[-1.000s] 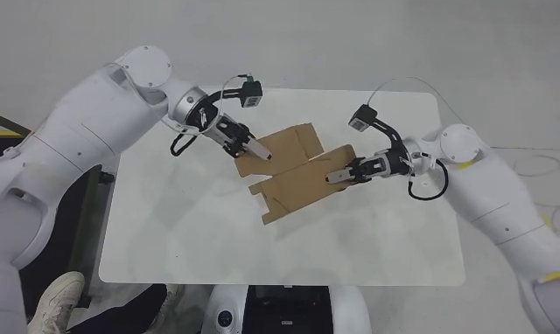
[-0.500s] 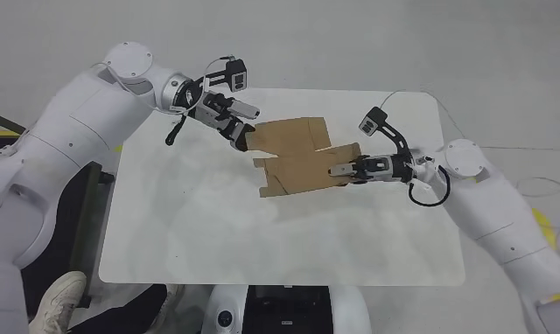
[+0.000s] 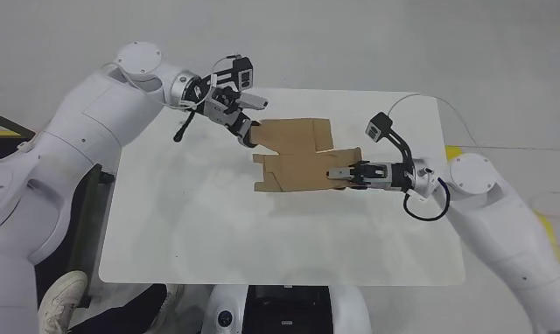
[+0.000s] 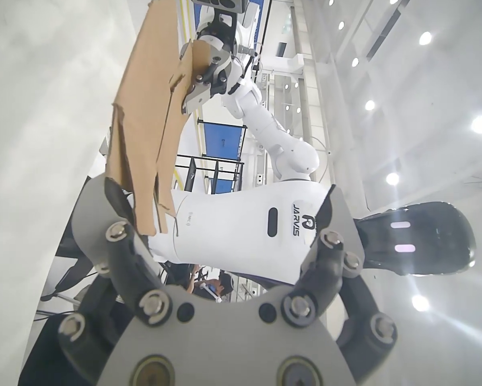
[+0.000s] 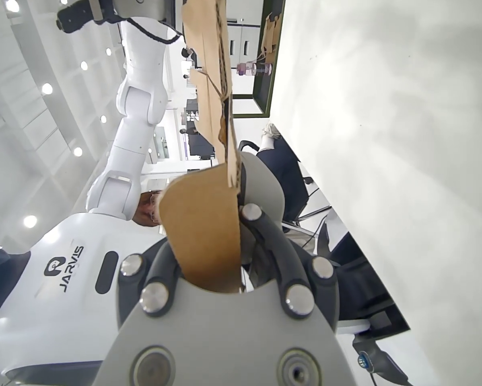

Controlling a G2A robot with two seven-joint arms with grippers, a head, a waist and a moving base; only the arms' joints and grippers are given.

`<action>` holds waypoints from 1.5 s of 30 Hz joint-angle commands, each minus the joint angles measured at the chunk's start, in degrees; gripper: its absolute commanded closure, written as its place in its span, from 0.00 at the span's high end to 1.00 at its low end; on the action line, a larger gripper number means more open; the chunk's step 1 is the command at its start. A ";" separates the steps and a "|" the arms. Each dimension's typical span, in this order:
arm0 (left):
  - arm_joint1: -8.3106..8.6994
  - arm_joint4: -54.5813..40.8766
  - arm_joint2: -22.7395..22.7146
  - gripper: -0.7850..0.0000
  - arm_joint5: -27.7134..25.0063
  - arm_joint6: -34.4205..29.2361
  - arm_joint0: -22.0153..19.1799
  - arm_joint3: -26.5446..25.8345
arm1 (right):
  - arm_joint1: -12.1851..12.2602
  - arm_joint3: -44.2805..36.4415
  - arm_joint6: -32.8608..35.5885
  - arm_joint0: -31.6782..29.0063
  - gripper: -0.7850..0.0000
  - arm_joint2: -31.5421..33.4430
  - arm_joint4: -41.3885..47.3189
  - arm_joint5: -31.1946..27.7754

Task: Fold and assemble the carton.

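**While only one grip is closed, your carton can swing**

Because your right gripper (image 3: 337,173) is pinched shut on an end flap (image 5: 202,222) of the carton (image 3: 297,155), that one bent flap carries the flattened board. It hangs clear above the middle of the table (image 3: 262,238). Your left gripper (image 3: 248,135) stands wide open at the opposite end, with the board's corner lying against one of its fingers (image 4: 108,202), unclamped. Twist or pull now and the flap will likely crease or tear, or the carton will pivot off that finger.

Carton (image 3: 296,152) between left claw (image 3: 249,135) and right claw (image 3: 338,174)
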 commanded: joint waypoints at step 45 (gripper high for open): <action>-3.48 2.10 -3.54 1.00 1.07 0.00 1.05 5.70 | -1.23 -5.74 -2.78 -3.83 0.00 4.46 -4.76 2.76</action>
